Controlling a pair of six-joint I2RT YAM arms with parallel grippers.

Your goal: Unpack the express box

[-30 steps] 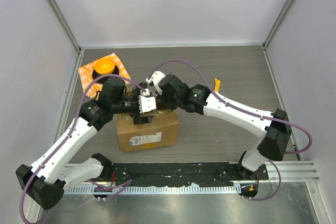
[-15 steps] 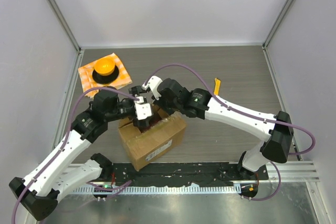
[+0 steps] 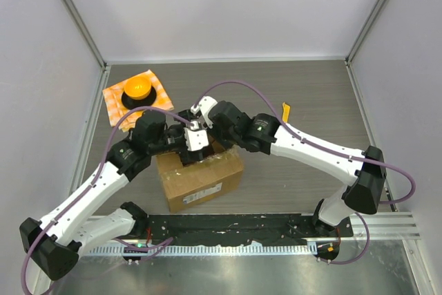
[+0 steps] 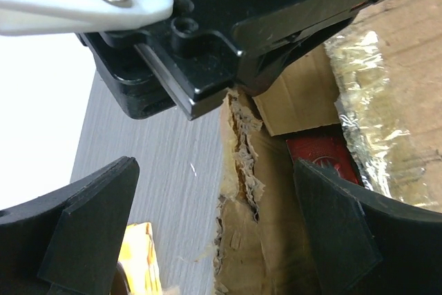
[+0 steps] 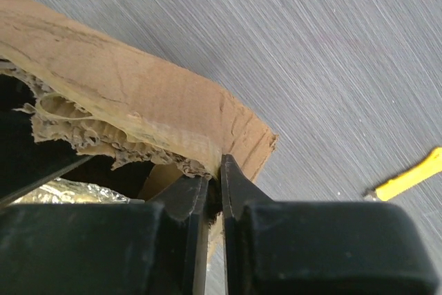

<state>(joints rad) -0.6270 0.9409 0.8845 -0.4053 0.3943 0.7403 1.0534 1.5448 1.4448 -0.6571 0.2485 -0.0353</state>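
Note:
The express box (image 3: 204, 175) is brown cardboard and stands turned at an angle in the middle of the table, its white label (image 3: 201, 194) on the near side. Its top is torn open at the far edge. In the left wrist view a ragged flap (image 4: 243, 191), clear tape (image 4: 359, 101) and a red item (image 4: 319, 158) inside show. My left gripper (image 4: 214, 170) is open and straddles the torn flap edge; it also shows in the top view (image 3: 186, 150). My right gripper (image 5: 215, 174) is shut on the box flap (image 5: 138, 101), right beside the left one (image 3: 202, 141).
An orange checkered cloth (image 3: 155, 99) with a round orange object (image 3: 137, 89) lies at the far left; its corner shows in the left wrist view (image 4: 141, 260). A yellow strip (image 3: 286, 111) lies on the table to the right, also in the right wrist view (image 5: 411, 174). Walls enclose three sides.
The box has turned from square-on to angled and shifted. The left arm dipped toward the near side, then came back up to the box's far edge. The right gripper stays on the flap.

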